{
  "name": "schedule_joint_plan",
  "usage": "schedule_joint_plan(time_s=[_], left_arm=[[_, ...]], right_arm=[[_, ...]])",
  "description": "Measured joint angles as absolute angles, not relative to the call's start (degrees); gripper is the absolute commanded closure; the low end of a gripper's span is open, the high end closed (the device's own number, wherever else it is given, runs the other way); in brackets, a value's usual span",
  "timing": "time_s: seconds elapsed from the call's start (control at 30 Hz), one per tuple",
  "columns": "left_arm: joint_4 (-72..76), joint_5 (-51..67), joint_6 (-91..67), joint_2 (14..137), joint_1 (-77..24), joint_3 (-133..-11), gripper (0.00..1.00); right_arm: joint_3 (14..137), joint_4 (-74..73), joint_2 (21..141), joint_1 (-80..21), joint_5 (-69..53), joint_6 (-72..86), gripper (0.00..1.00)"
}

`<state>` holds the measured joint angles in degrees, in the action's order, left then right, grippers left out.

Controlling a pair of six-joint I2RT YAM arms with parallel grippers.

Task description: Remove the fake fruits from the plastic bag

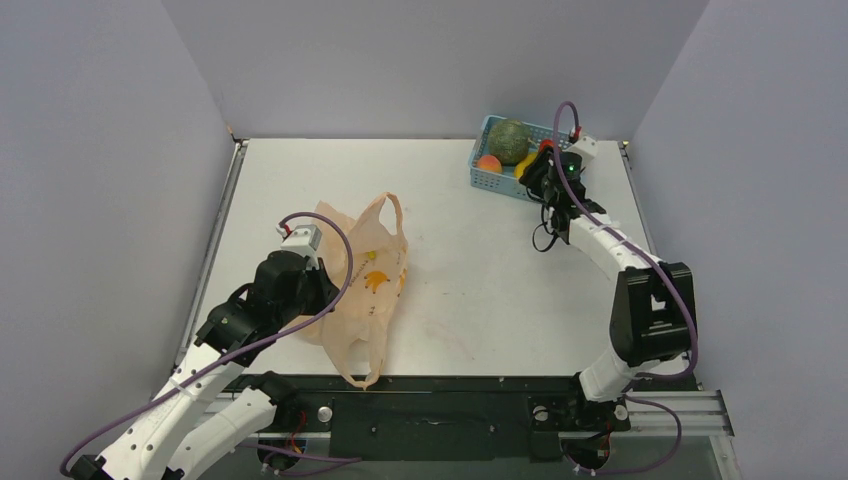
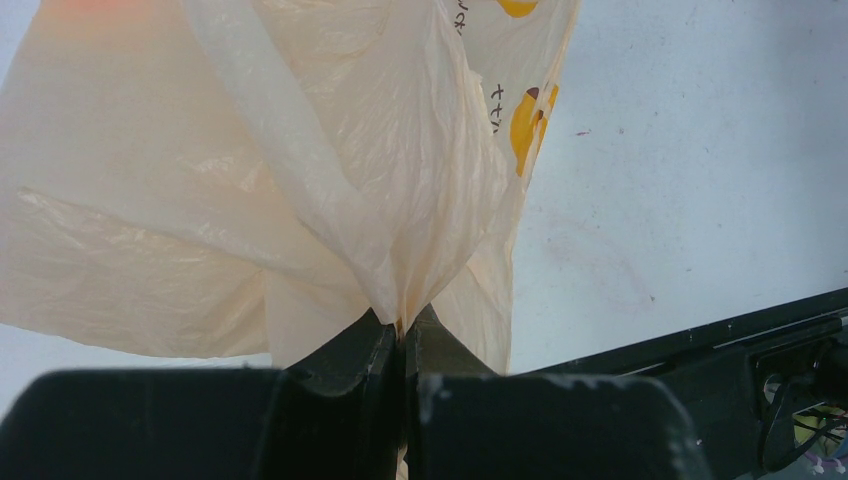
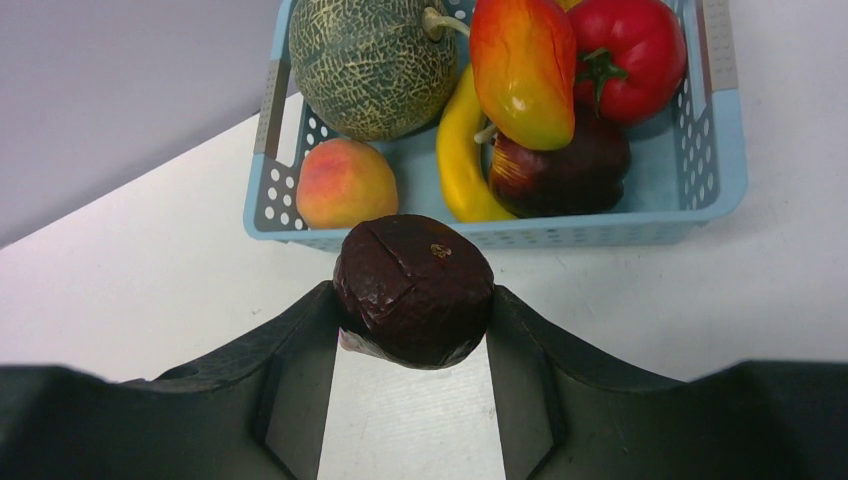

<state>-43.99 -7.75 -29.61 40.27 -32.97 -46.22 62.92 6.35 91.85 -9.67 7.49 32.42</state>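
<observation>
A white table (image 1: 480, 290) fills the scene, with grey walls on three sides and two robot arms mounted at its near edge.

On the left half of the table lies the plastic bag (image 1: 365, 275), pale orange, thin and crinkled, with a small orange printed mark on its side. One loop handle points toward the far wall and the other trails toward the near edge. The left claw (image 2: 403, 335) is fully closed, pinching a gathered fold of the bag's film between its two black fingers. The film fans out from that pinch in creased sheets.

At the far right of the table sits a light blue perforated basket (image 3: 620, 232). Inside it, at the left, is a big round dull-green melon (image 3: 372, 65) with a netted skin. Beside the melon lies a yellow banana (image 3: 458, 150), and a red-yellow mango (image 3: 523, 68) rests partly across it. A red round fruit (image 3: 630, 50) with a green stem fills the right corner. A dark red fruit (image 3: 565, 170) sits under the mango and the red one. A peach-coloured fruit (image 3: 345, 183) rests in the near left corner.

Just outside the basket's near wall, the right claw (image 3: 414, 300) is about half open and grips a dark maroon plum (image 3: 414, 288), one finger pressed against each side.
</observation>
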Motion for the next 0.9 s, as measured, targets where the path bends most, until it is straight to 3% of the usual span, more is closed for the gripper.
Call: schedule_joint_plan(time_s=[0.5,0.73,0.9], left_arm=[[-43.99,-7.73,-29.61,40.21,-32.97,-46.22,1.0],[-43.99,-7.73,-29.61,40.21,-32.97,-46.22,1.0],[-43.99,-7.7,-29.61,40.4,-32.97,-46.22,1.0]], right_arm=[[84.09,-1.15,108.03,-6.66,5.98,31.09,0.99],[98.19,-8.29,117.3,-4.67,5.87,29.5,0.83],[106.56,-13.02,122.65,-3.53,5.21,27.57,0.55]])
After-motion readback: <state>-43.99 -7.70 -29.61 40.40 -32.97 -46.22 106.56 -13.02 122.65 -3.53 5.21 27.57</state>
